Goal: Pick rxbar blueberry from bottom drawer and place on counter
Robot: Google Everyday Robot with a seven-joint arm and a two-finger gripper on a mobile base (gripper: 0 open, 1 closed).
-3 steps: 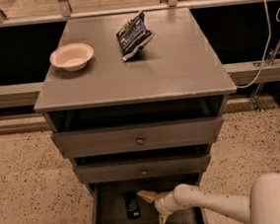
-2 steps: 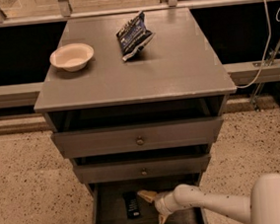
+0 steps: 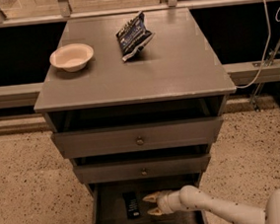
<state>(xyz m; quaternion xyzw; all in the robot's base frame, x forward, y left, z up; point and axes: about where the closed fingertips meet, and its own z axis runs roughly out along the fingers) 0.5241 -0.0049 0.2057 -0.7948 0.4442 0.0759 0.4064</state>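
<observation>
The rxbar blueberry (image 3: 131,205), a small dark flat bar, lies on the floor of the open bottom drawer (image 3: 111,221), left of centre. My gripper (image 3: 150,205) is inside the drawer just to the right of the bar. It is open and empty, and its two pale fingertips (image 3: 149,198) point left at the bar without touching it. My white arm (image 3: 223,210) reaches in from the lower right. The counter (image 3: 175,66) is the grey cabinet top above.
On the counter stand a pale bowl (image 3: 72,57) at the left and a crinkled dark blue chip bag (image 3: 133,35) at the back middle. The two upper drawers (image 3: 140,140) are pulled slightly out, overhanging the bottom drawer. A speckled floor surrounds the cabinet.
My gripper has shifted slightly inside the drawer, and its fingertips now point more squarely left at the bar. The bar has not moved.
</observation>
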